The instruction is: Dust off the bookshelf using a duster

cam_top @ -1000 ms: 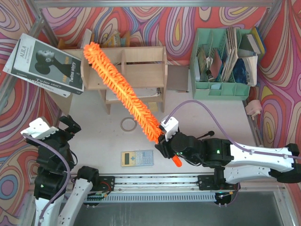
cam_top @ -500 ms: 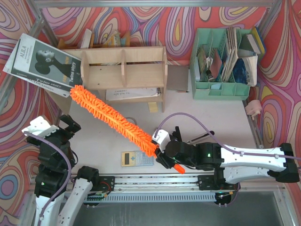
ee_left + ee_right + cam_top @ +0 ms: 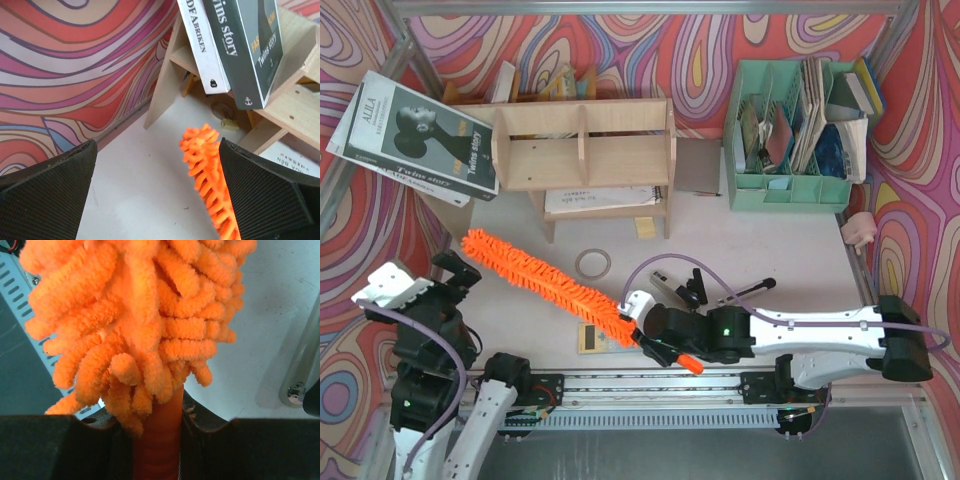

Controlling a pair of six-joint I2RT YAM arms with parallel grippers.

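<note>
Gripping the duster (image 3: 545,282) with the right hand (image 3: 640,332), shut firmly on the thin orange handle right where the fluffy head begins. Seen plainly from the wrist, with noodles spilling over the fingers (image 3: 50,450). Held well in front of the bookshelf (image 3: 582,150) and clear of it, slanting with the tip toward the bookshelf's front-left and the handle stub out in front of its right end. Lifted clear of the tabletop, not resting on it. Waiting wide open and empty, in front of and left of the bookshelf, close to the duster's tip: the left hand (image 3: 460,272).

Probably very light, with a head that squashes and bends rather than pushes, so safe to drag across plywood and around the dividers. Probably less forgiving at the handle: smooth, narrow plastic, apt to twist or slip between flat pads once the long head meets resistance far out from the grip. Best taken on the handle close to the head, as now, never on the noodles, which would only compress and slide.
</note>
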